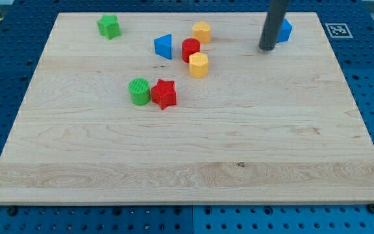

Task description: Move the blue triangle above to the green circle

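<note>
The blue triangle (164,46) lies on the wooden board toward the view's top, left of centre. The green circle (139,91) stands below and a little left of it, touching a red star (164,93) on its right. My tip (267,47) is on the board at the view's upper right, far to the right of the blue triangle, and just left of another blue block (284,30) that the rod partly hides.
A red cylinder (190,49) stands right of the blue triangle. A yellow block (202,31) is above it and a yellow hexagon (199,65) below it. A green star (109,26) lies at the view's top left. The board edge (187,205) runs along the bottom.
</note>
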### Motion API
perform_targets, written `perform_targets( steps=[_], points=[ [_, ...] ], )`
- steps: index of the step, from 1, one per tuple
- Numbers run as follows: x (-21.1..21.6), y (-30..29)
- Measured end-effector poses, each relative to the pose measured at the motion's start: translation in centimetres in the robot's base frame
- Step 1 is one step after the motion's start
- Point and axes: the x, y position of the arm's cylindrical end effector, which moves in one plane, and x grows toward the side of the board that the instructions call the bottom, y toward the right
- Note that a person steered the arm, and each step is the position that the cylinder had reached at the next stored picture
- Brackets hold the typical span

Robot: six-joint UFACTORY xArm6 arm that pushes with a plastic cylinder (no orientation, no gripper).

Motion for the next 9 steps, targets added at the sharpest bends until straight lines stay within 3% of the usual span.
perform_targets(
  steps=[2, 4, 6, 8, 9],
  points=[
    [-3.0, 2.0],
    [-2.4, 3.0],
    [6.2, 2.9],
    [0.9, -3.4],
    [0.8, -7.0]
  ],
)
